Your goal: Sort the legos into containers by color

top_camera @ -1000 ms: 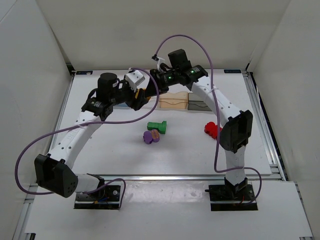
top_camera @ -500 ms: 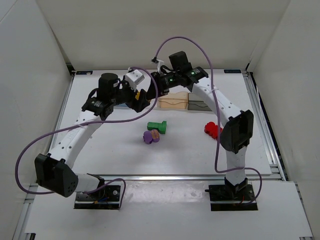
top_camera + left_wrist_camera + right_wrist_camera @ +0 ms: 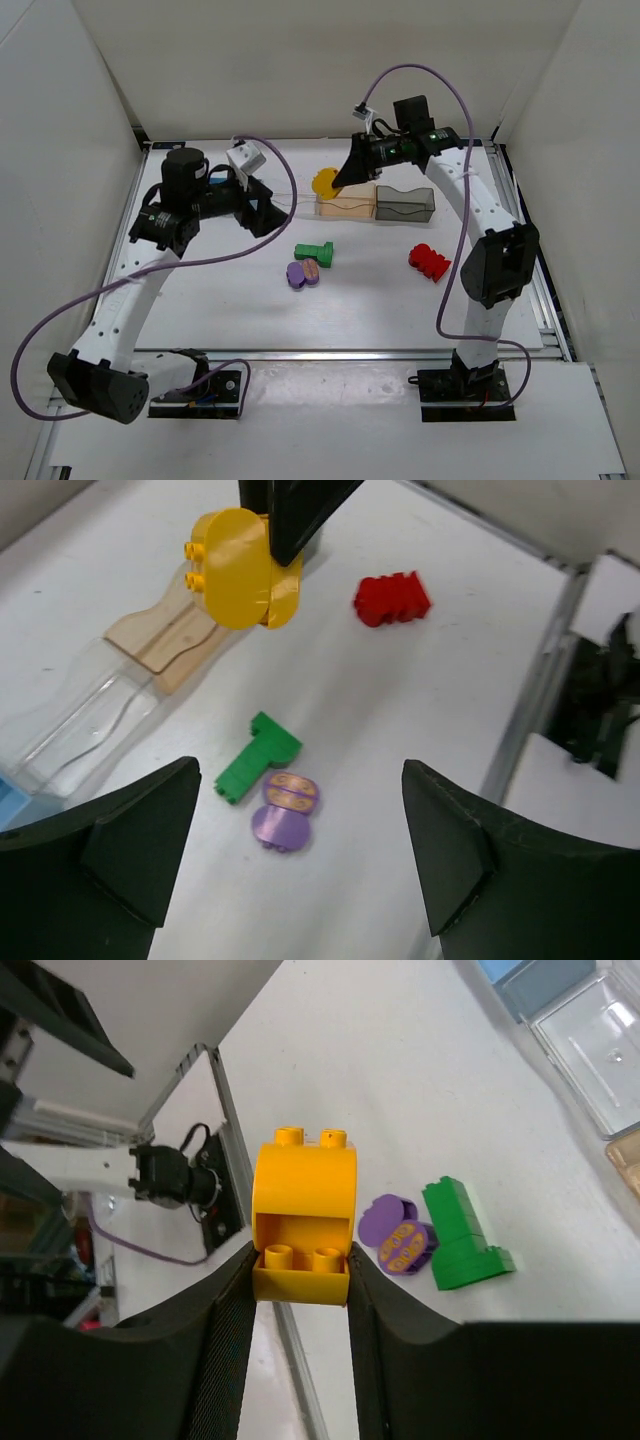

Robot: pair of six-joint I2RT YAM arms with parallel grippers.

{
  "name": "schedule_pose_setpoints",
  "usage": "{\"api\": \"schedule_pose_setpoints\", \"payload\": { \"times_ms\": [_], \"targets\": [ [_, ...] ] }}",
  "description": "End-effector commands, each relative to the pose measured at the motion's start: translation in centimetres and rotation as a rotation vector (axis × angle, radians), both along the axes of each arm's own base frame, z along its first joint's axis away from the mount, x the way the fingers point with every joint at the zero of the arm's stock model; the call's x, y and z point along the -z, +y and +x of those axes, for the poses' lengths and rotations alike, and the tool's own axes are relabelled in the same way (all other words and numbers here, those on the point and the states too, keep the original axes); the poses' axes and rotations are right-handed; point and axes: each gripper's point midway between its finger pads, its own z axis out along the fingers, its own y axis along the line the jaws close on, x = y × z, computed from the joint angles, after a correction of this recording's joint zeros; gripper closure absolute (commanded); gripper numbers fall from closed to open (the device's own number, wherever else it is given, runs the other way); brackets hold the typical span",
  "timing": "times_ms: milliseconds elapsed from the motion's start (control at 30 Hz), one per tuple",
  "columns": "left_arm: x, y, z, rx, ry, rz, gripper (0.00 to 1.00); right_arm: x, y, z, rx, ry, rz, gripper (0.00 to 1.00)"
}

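Note:
My right gripper (image 3: 300, 1260) is shut on the yellow lego (image 3: 303, 1215), holding it in the air. In the top view the yellow lego (image 3: 325, 183) hangs by the far left corner of the pale orange container (image 3: 345, 203), with the right gripper (image 3: 341, 181) beside it. My left gripper (image 3: 300, 780) is open and holds nothing; in the top view it (image 3: 263, 208) is over the left part of the row of boxes. The green lego (image 3: 314, 253), the purple lego (image 3: 302, 273) and the red lego (image 3: 428, 261) lie on the table. The smoky grey container (image 3: 405, 203) stands right of the orange one.
The clear container (image 3: 70, 725) and the blue container (image 3: 10, 800) continue the row to the left of the orange one (image 3: 170, 640); my left arm covers them in the top view. White walls enclose the table, and a metal rail (image 3: 520, 250) runs along its right side.
The left gripper opened, let go of the yellow lego and drew back to the left. The right gripper moved right with the yellow lego in it.

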Motion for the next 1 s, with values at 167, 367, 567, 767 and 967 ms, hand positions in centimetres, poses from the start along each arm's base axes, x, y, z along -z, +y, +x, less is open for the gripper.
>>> {"api": "schedule_pose_setpoints", "payload": {
  "times_ms": [167, 367, 567, 767, 967],
  "targets": [
    [-0.7, -0.7, -1.4, 0.282, 0.466, -0.272, 0.14, -2.8, -0.9, -5.3, -0.292, -0.307, 0.140, 1.00],
    [-0.6, -1.3, 0.6, 0.366, 0.527, -0.336, 0.19, -4.5, -0.6, -7.0, -0.390, -0.254, 0.248, 1.00],
    [-0.2, -1.8, 1.8, 0.387, 0.491, -0.332, 0.19, -5.0, 0.5, -7.7, -0.429, -0.230, 0.282, 1.00],
    [-0.8, -2.1, 2.8, 0.390, 0.418, -0.342, 0.18, -4.1, 1.7, -8.3, -0.461, -0.142, 0.305, 1.00],
    [-0.5, -3.0, 2.7, 0.419, 0.414, -0.335, 0.19, -4.2, 2.7, -7.7, -0.473, -0.124, 0.314, 1.00]
  ]
}}
